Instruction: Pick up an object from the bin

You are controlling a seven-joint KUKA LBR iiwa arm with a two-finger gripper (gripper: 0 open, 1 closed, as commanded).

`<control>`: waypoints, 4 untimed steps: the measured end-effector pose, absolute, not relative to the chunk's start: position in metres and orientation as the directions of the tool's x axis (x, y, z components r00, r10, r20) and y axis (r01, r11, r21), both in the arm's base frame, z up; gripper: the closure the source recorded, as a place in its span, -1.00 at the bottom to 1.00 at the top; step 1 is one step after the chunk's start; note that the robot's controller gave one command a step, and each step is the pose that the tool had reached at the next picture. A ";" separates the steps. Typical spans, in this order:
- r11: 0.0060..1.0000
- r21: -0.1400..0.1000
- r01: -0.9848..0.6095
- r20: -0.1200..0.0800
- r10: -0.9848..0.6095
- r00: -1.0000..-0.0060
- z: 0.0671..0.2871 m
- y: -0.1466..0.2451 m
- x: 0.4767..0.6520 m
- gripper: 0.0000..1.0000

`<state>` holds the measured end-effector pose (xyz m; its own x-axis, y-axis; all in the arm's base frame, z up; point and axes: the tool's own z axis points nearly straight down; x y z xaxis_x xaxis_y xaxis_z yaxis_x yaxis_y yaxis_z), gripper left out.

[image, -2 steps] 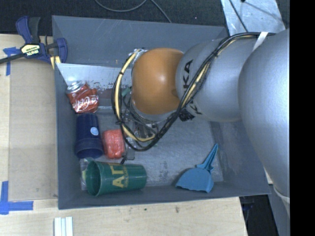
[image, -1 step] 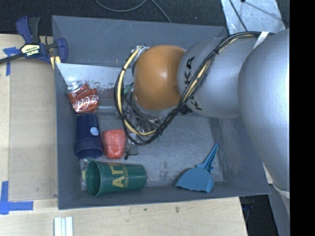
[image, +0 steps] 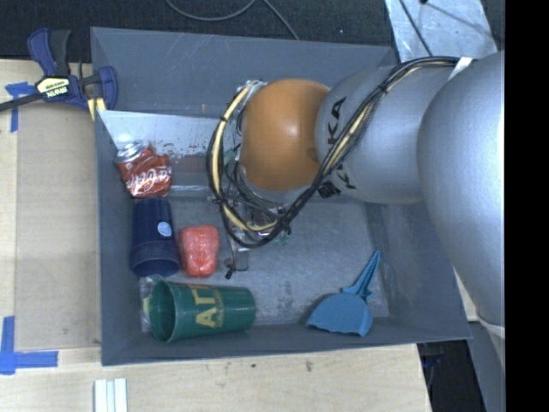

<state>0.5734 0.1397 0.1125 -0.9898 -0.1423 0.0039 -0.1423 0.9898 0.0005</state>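
Red squashy lump (image: 199, 249) | lying left in bin (image: 110, 256), between blue cup (image: 154, 234) and pincer (image: 234, 263) | pincer hovering just beside it, grip state impossible to tell | probably light, soft, yielding; pinching across narrow middle looking best

Bin (image: 296, 269), green cup (image: 206, 309), can (image: 144, 172), blue scoop (image: 343, 312)
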 end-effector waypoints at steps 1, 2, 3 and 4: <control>0.965 -0.007 -0.261 -0.006 -0.261 -0.965 0.108 0.175 0.587 -1.00; 0.934 -0.001 -0.358 0.006 -0.358 -0.934 0.083 0.205 0.578 1.00; 0.934 -0.001 -0.358 0.006 -0.358 -0.934 0.083 0.205 0.578 1.00; 0.929 -0.001 -0.370 0.003 -0.370 -0.929 0.177 0.196 0.585 1.00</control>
